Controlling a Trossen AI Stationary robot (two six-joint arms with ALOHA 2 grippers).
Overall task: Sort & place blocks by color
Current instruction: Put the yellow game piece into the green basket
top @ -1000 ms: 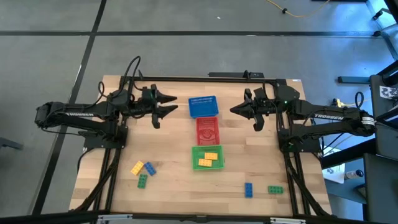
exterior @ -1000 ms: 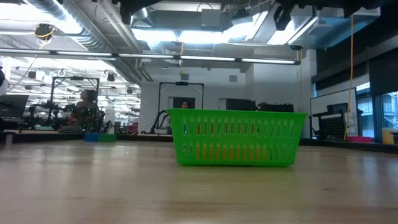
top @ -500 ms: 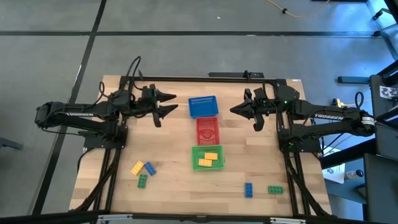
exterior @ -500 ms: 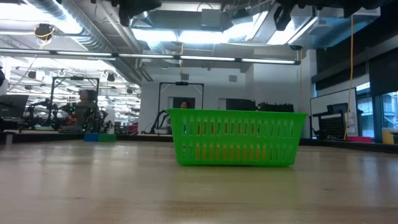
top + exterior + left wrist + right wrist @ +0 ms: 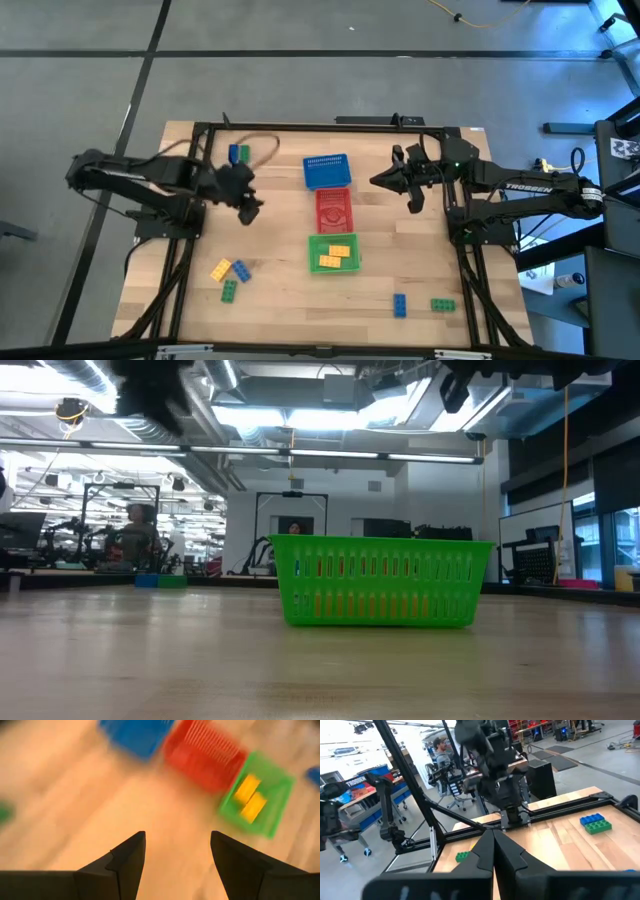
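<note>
Nearest the front edge of the table (image 5: 290,320) we saw a blue block (image 5: 399,305) beside a green block (image 5: 442,304) on the right, and a yellow block (image 5: 220,269), a second blue block (image 5: 241,271) and a second green block (image 5: 229,291) clustered on the left. Mid-table, two yellow blocks (image 5: 334,256) lay in the green basket (image 5: 333,252), with the red basket (image 5: 334,210) and blue basket (image 5: 327,172) lined up behind it, while the left gripper (image 5: 250,207) hovered left of the red basket with fingers partly open. Farther back, the right gripper (image 5: 383,179) waited right of the blue basket with fingers pressed together on nothing, and a blue-and-green block pair (image 5: 238,153) sat near the far-left rail.

My two matte-black jointed arms carry white "TROSSEN" lettering, looping black cables, and tapered black fingers (image 5: 125,865).
</note>
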